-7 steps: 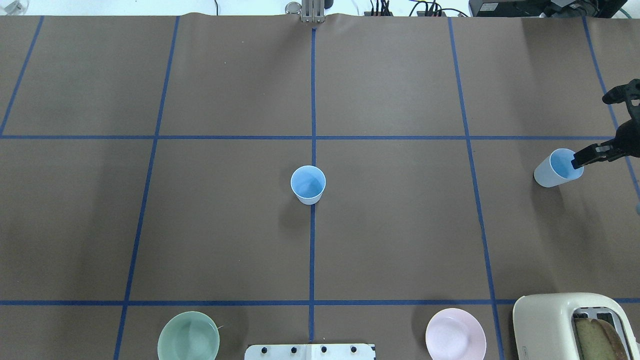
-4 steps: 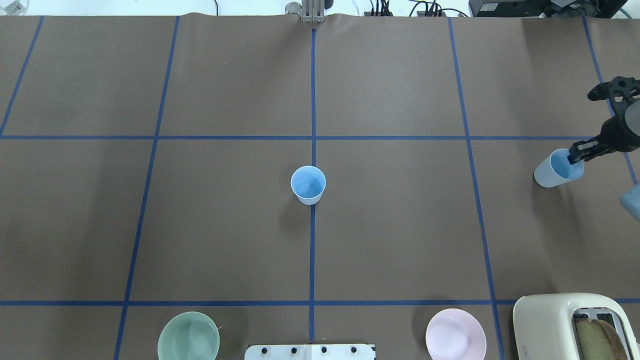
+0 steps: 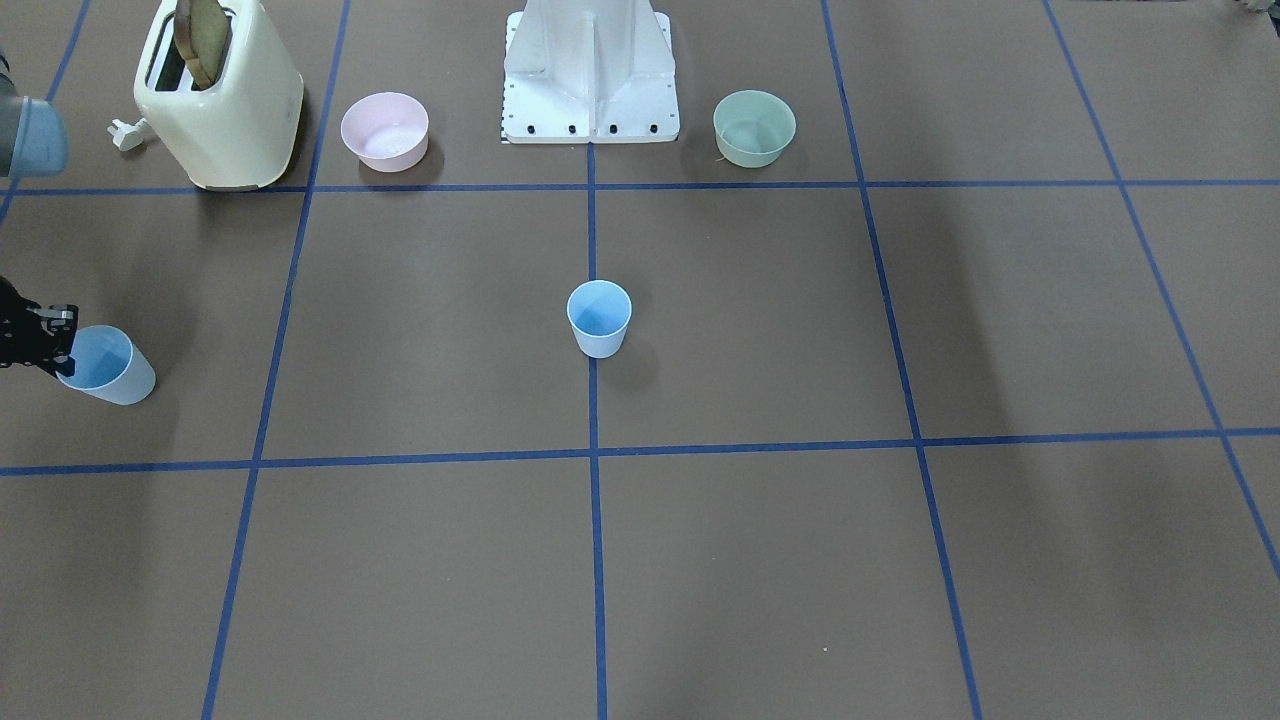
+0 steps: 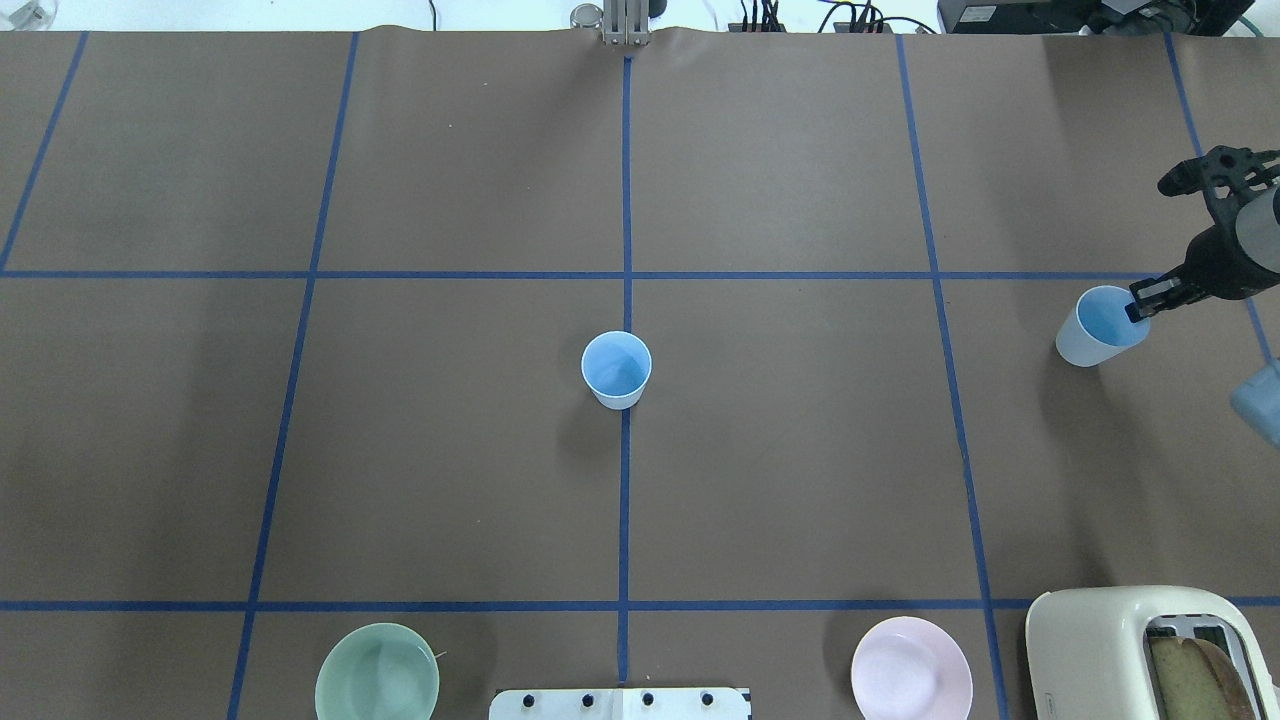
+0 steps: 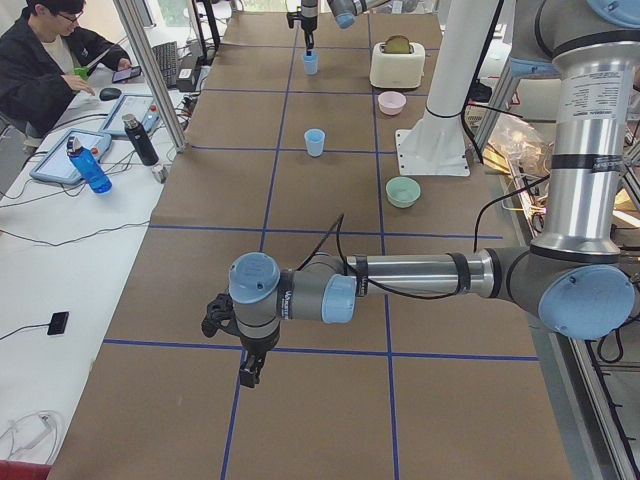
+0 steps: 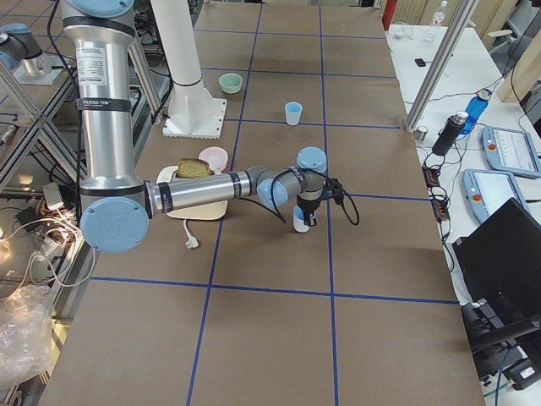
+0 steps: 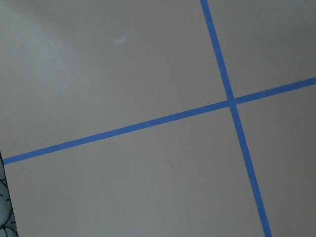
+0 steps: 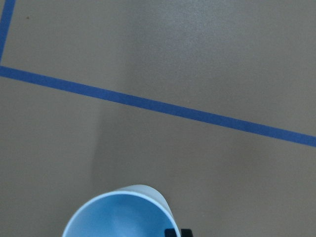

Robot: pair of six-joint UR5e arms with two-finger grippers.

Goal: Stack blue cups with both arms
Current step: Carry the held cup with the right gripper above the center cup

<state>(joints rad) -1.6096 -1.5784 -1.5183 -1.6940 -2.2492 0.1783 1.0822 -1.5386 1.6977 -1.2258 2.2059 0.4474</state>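
One blue cup (image 4: pixel 616 369) stands upright at the table's centre, on the middle tape line; it also shows in the front view (image 3: pixel 599 318). The second blue cup (image 4: pixel 1098 326) is at the far right, upright. My right gripper (image 4: pixel 1139 299) is shut on its rim, one finger inside it. That cup also shows in the front view (image 3: pixel 106 365) and at the bottom of the right wrist view (image 8: pixel 118 215). My left gripper (image 5: pixel 250 372) shows only in the exterior left view, well above bare table far from both cups. I cannot tell whether it is open or shut.
A cream toaster (image 4: pixel 1140 650) with bread stands at the near right, a pink bowl (image 4: pixel 911 668) beside it. A green bowl (image 4: pixel 377 672) is at the near left of the white base mount (image 4: pixel 620 703). Blue tape lines grid the brown table.
My right gripper has moved left and a little farther away with the cup in its grip. The cup has shifted with it. The centre cup has not moved.
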